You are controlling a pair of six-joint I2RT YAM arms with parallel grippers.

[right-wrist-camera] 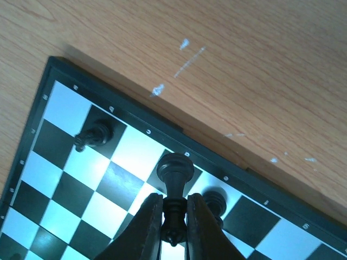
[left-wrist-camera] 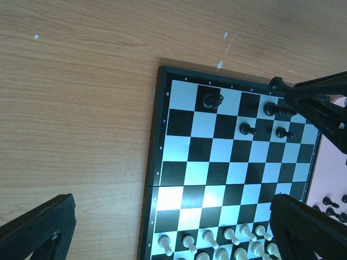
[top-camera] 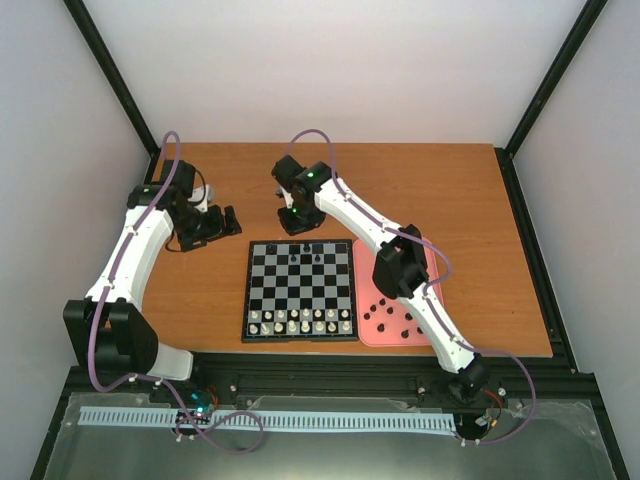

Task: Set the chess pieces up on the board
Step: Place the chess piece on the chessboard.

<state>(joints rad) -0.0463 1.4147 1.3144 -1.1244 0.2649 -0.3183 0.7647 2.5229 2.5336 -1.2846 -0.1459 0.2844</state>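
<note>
The board [top-camera: 300, 290] lies mid-table, its near rows filled with white pieces [top-camera: 300, 320]. A few black chess pieces [left-wrist-camera: 212, 100] stand on its far rows. My right gripper [right-wrist-camera: 174, 201] is shut on one black chess piece [right-wrist-camera: 174, 172] and holds it over the far edge of the board [right-wrist-camera: 135, 157], next to another black piece [right-wrist-camera: 93, 135]. The top view shows this right gripper [top-camera: 297, 224] at the far edge of the board. My left gripper [top-camera: 220, 224] hovers open and empty over the bare table left of the board, its fingers [left-wrist-camera: 38, 227] wide apart.
A pink tray [top-camera: 370, 336] with several loose black pieces [top-camera: 395, 318] sits against the right side of the board, partly under my right arm [top-camera: 400, 265]. Brown tabletop surrounds the board. Black frame posts stand at the table corners.
</note>
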